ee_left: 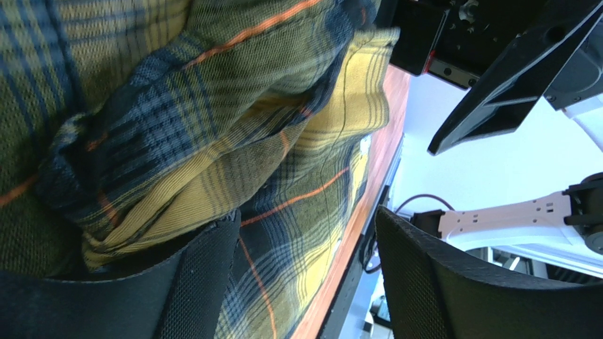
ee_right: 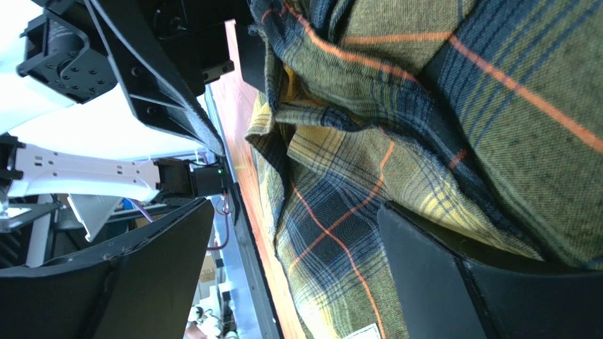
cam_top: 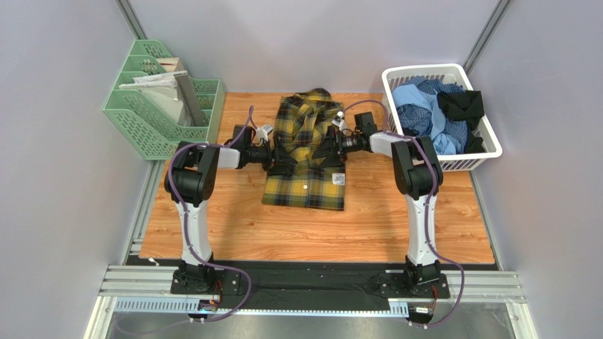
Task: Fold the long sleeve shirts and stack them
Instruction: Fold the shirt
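The mustard-yellow and black plaid flannel shirt (cam_top: 306, 152) lies mid wooden surface (cam_top: 233, 226), bunched at its far end, with the left pincer (cam_top: 281, 164) and right pincer (cam_top: 327, 150) both apart at its flanks, so a shallow bite could catch one layer and skew the fold.

Soft, matt flannel in the plaid shirt (cam_top: 306, 159), on a smooth wood-grain table (cam_top: 226, 226). Plastic lattice in the white basket (cam_top: 488, 152) and green file rack (cam_top: 141, 131). Matt black, finely stippled fingers (ee_left: 205, 282) on the left gripper (ee_left: 308, 268).
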`<action>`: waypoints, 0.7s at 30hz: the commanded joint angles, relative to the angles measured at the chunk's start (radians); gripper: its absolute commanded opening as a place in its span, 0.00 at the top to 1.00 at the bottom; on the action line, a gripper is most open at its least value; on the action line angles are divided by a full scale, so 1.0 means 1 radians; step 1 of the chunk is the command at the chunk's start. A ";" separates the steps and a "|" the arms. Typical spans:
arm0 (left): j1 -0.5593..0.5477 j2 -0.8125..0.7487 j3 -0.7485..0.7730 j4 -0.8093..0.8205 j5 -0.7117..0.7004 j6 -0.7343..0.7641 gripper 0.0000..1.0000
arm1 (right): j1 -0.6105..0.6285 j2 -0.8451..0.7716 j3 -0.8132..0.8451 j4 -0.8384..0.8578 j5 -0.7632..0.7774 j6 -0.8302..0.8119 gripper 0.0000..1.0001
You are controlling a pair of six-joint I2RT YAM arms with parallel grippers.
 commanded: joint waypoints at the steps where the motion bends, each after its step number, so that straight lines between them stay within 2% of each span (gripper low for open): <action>1: -0.020 -0.058 -0.173 -0.083 -0.052 0.007 0.23 | 0.024 -0.029 -0.126 -0.054 0.042 -0.079 0.02; 6: -0.021 -0.246 -0.274 -0.034 0.003 0.098 0.24 | 0.039 -0.197 -0.231 -0.111 0.015 -0.150 0.02; 10: -0.021 -0.341 -0.239 -0.014 0.045 0.136 0.25 | 0.042 -0.323 -0.283 -0.011 -0.012 -0.026 0.02; 15: -0.026 -0.272 -0.178 0.017 0.007 0.099 0.29 | 0.045 -0.284 -0.246 0.010 -0.007 -0.013 0.06; 21: -0.003 -0.097 -0.100 -0.045 -0.076 0.077 0.34 | 0.039 -0.093 -0.153 0.005 0.005 -0.012 0.11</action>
